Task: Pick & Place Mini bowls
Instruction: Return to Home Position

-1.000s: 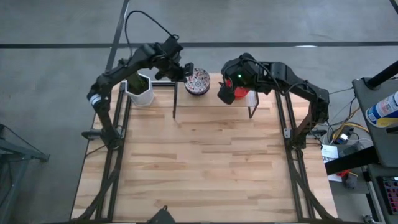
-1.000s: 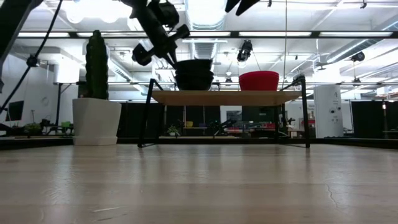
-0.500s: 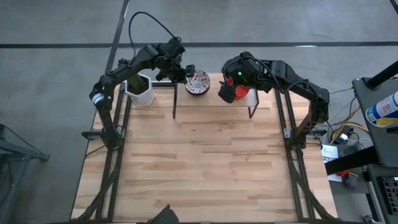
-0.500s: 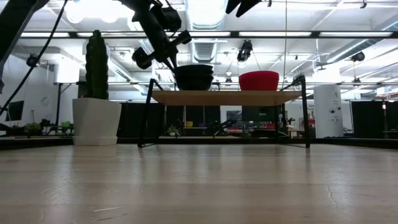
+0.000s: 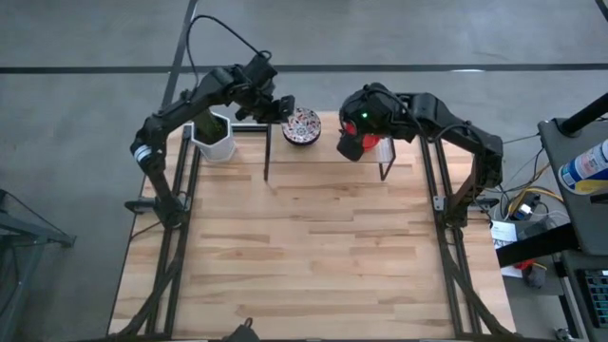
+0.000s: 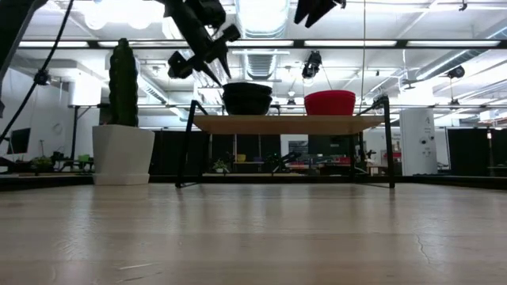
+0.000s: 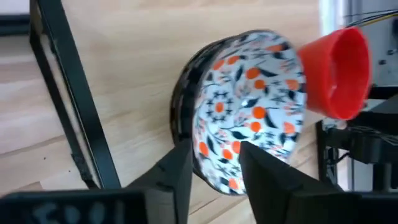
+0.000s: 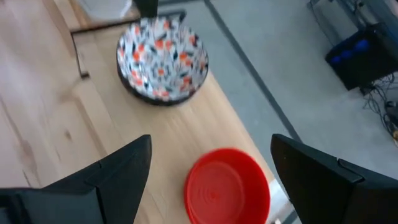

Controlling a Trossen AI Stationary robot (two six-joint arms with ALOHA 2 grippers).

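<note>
A stack of floral mini bowls point(image 5: 302, 125) point(image 7: 249, 106) point(image 6: 247, 98) rests on the raised wooden shelf point(image 5: 323, 152) at the table's far edge. A red mini bowl point(image 5: 348, 146) point(image 8: 227, 186) point(image 6: 329, 102) sits on the shelf to its right. My left gripper point(image 5: 284, 107) point(image 7: 216, 152) is open at the floral stack's left rim, one finger over the inside and one outside. My right gripper point(image 5: 359, 131) point(image 8: 211, 180) hangs open well above the red bowl. My left gripper comes slanting down from the table's left, and its open fingers point(image 7: 180, 174) stand on either side of the top floral bowl's rim point(image 7: 214, 180). I cannot tell whether either finger touches the rim. The bowl rests in its stack on the shelf.
A white hexagonal pot with a cactus point(image 5: 214, 138) point(image 6: 123, 150) stands at the far left beside the shelf. The shelf's black legs point(image 5: 267, 157) reach the table. The wooden table top point(image 5: 313, 256) spreads toward the near edge.
My left gripper has opened and let go of the top floral bowl's rim. That bowl has sunk a little into the stack and now sits level on the shelf. My right gripper has stayed open above the red bowl.
</note>
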